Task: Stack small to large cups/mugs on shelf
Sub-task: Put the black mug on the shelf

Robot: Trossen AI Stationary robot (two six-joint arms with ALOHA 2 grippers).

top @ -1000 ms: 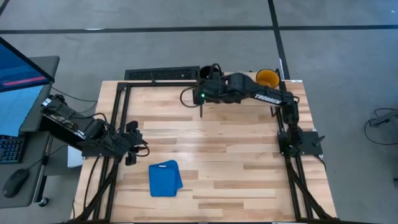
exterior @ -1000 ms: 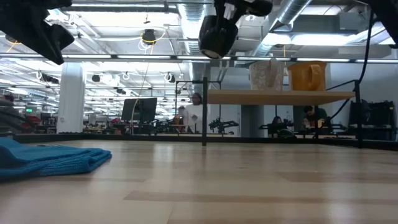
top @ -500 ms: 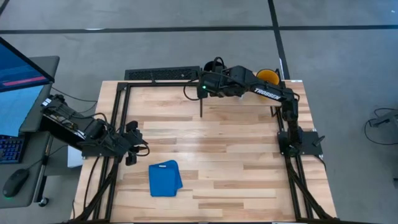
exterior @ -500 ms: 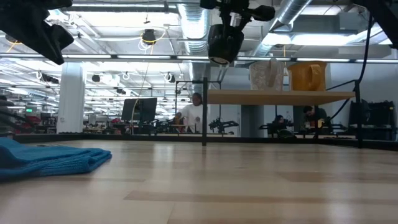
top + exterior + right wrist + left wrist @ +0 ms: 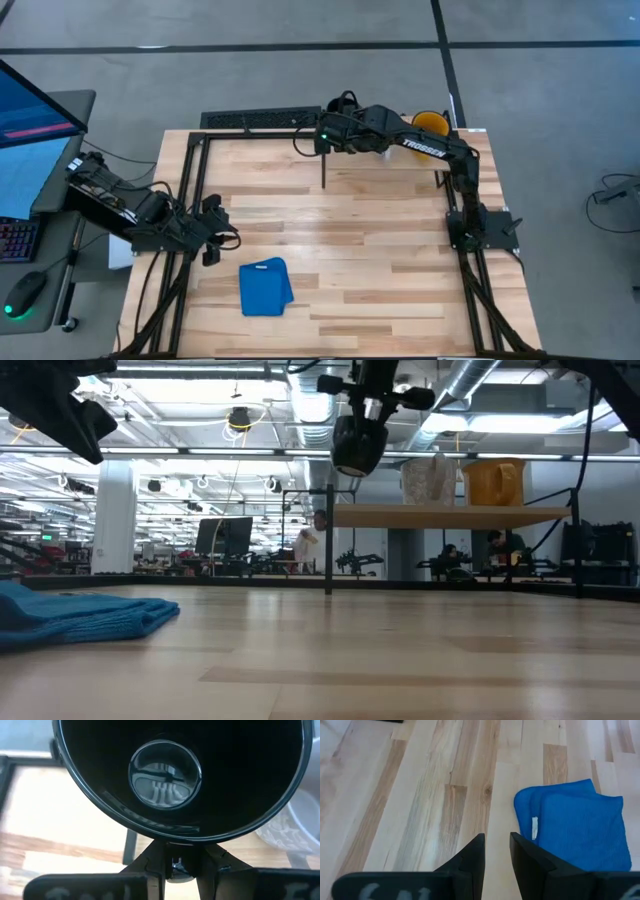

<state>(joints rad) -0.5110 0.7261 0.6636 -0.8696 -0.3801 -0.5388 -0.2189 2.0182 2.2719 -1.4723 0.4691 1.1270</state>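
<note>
The right gripper (image 5: 172,865), jaws clamped on the black mug's (image 5: 177,775) rim, carries it above the shelf's (image 5: 450,516) near corner, beside the grey-white mug (image 5: 428,481) and yellow mug (image 5: 494,482) standing there. A thin rim hold could let it twist or clip the grey-white mug (little room remains at that end). The left gripper (image 5: 496,860) waits low over the bench (image 5: 380,250), jaws nearly closed and empty, near a blue cloth (image 5: 575,830).
</note>
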